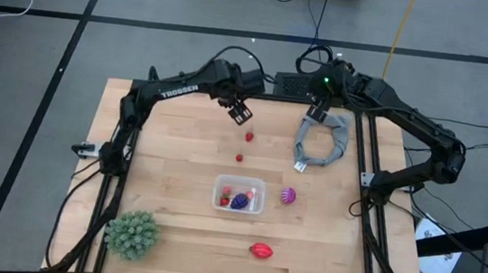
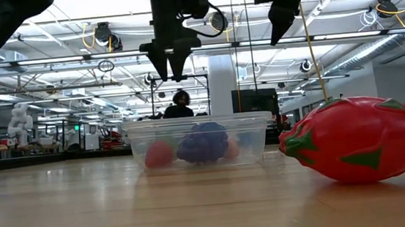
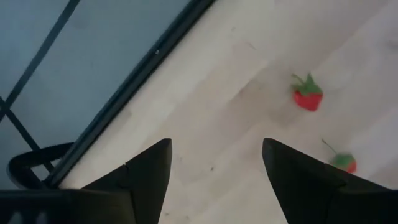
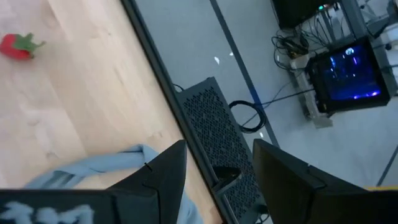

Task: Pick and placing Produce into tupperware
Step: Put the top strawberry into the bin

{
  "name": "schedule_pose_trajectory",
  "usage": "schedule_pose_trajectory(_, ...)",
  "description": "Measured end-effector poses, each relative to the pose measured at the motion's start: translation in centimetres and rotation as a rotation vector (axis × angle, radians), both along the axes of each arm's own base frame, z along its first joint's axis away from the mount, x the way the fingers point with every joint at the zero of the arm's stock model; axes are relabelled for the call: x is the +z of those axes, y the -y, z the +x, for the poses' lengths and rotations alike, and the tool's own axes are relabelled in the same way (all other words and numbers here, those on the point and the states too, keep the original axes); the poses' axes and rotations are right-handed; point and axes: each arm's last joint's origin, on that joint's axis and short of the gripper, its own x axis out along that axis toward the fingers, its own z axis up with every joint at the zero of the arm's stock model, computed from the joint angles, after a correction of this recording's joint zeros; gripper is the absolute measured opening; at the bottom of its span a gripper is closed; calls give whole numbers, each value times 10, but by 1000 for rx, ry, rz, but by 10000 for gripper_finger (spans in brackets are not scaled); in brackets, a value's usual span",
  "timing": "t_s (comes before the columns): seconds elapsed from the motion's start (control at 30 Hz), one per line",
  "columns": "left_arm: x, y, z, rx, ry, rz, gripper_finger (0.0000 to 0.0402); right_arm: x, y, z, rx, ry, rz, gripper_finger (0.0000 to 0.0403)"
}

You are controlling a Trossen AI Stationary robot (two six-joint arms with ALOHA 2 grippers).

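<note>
My left pincer (image 1: 241, 112) hangs above the far part of the table (image 1: 179, 148), its two fingers (image 3: 149, 171) spread apart with bare wood showing between them and nothing pinched. From my left wrist I see two small red berries with green tops lying on the wood ahead of those fingers: the nearer berry (image 3: 308, 96) and a second berry (image 3: 344, 163), apart from each other. From above, the same two lie in a loose line between my left pincer and the tupperware (image 1: 239, 194).

My right pincer (image 1: 317, 111) waits at the far edge of the table, over the grey cloth ring (image 1: 324, 138). Its fingers (image 4: 163, 171) stand part-way apart with a clear gap between them, and they hold nothing; the cloth lies well below them.

The tupperware sits near the middle of the table. Inside it I can make out a dark purple fruit (image 1: 239, 202) and small red pieces (image 1: 226, 195) beside it. The level view across the table shows the purple fruit between reddish pieces behind the clear wall.

A magenta fruit (image 1: 288, 196) lies on the wood just beside the tub, on my right arm's side. The larger red oval fruit (image 1: 260, 249) lies nearer the front edge, apart from the tub. A green spiky ball (image 1: 132, 233) rests at the front corner on my left arm's side.
</note>
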Motion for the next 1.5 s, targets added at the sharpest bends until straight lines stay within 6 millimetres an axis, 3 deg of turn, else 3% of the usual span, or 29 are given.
schedule_pose_trajectory(0.2, -1, -5, -1, 118, 48, -11, 253, 0, 9, -6, -44, 2, 0, 177)
schedule_pose_trajectory(0.5, -3, 1, 5, 119, 77, -20, 253, 0, 10, -7, -48, 2, 0, 177)
schedule_pose_trajectory(0.67, -5, 2, 15, 101, 221, -178, 253, 0, 10, -7, -48, 2, 0, 177)
schedule_pose_trajectory(0.8, -20, 0, 22, 79, 290, -329, 253, 0, 10, -7, -53, 7, 3, 177)
schedule_pose_trajectory(1.1, -75, -1, 24, 138, 277, -411, 253, 0, 10, -7, -53, 6, 2, 177)
schedule_pose_trajectory(1.43, -91, -2, 37, 117, 378, -396, 253, 1, 10, -7, -51, 12, -3, 177)
schedule_pose_trajectory(1.5, -102, 1, 43, 109, 366, -401, 253, 1, 11, -6, -51, 15, -5, 177)
